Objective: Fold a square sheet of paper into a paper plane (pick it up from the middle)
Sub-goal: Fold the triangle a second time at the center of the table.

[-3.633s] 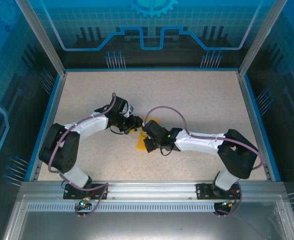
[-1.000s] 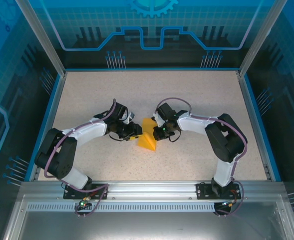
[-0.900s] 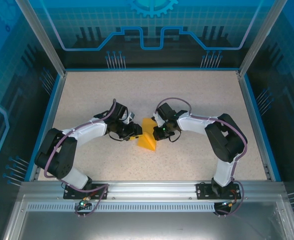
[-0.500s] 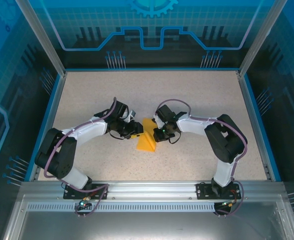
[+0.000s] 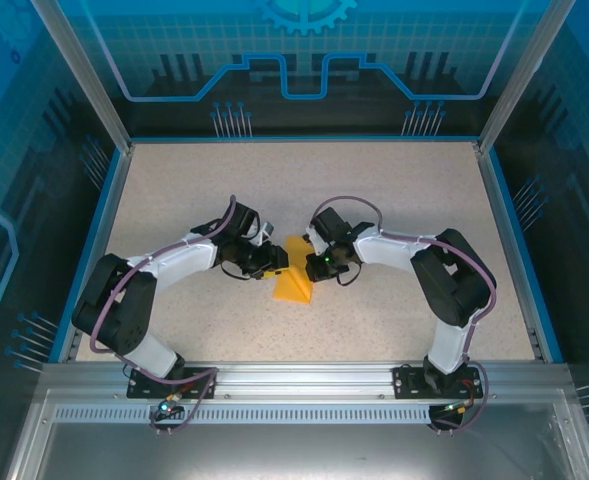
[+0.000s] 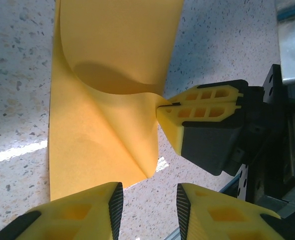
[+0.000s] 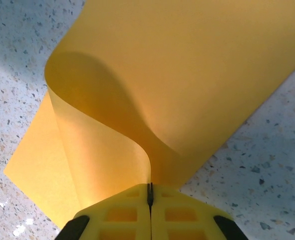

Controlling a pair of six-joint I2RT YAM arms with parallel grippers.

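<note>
The square sheet of paper [image 7: 187, 75] lies at the middle of the table [image 5: 404, 200]. One edge is lifted and curled over by the right gripper [image 7: 150, 199], whose jaws are closed tight on it. The left gripper [image 6: 148, 204] is held partly open at the sheet's near edge, with nothing gripped. The paper is judged light, thin and limp, bowing rather than creasing. It is best pinched gently at an edge or corner, and a fold must be pressed flat to set.

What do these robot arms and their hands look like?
The left arm and right arm have white shells, black joints and a mauve cable looping along each. The left hand and right hand carry chunky yellow fingers with rectangular cut-outs on black mounts.
</note>
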